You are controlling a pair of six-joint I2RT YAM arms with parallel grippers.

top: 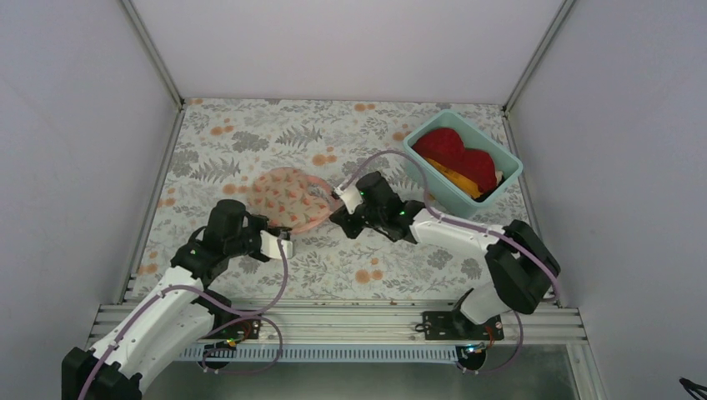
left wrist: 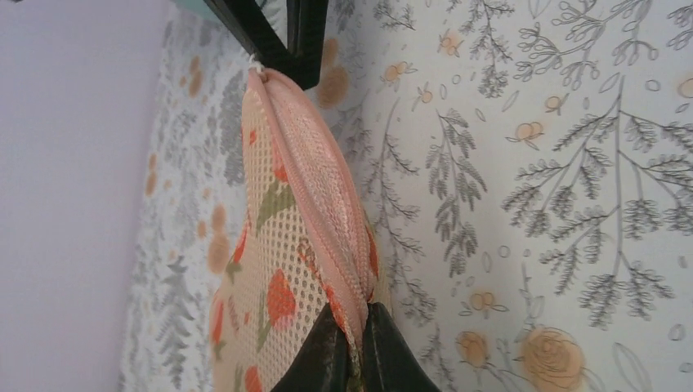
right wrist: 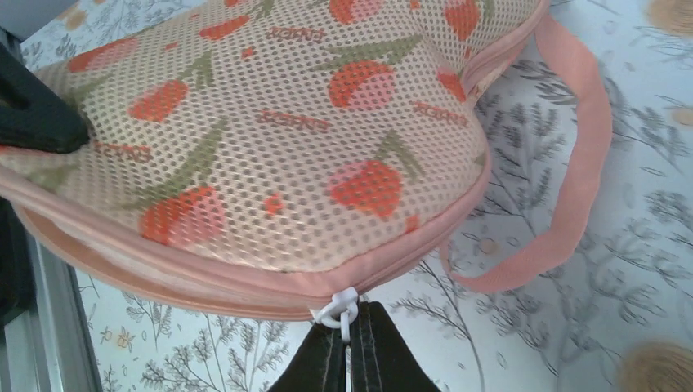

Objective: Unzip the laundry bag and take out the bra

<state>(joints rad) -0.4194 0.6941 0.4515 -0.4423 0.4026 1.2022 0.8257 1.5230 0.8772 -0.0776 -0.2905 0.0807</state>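
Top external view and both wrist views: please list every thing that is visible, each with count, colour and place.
laundry bag: one, peach-pink mesh with red-orange flowers, held up over the table left of centre
zipper pull: one, white, on the bag's edge seam
strap: one, peach-pink loop, hanging from the bag
tub: one, teal, far right of the table
red cloth: one, red, in the tub
orange cloth: one, orange, in the tub, partly under the red one
table: one, pale floral cover
left end effector: one, black fingers, shut on the bag's edge
right end effector: one, black fingers, shut on the zipper pull
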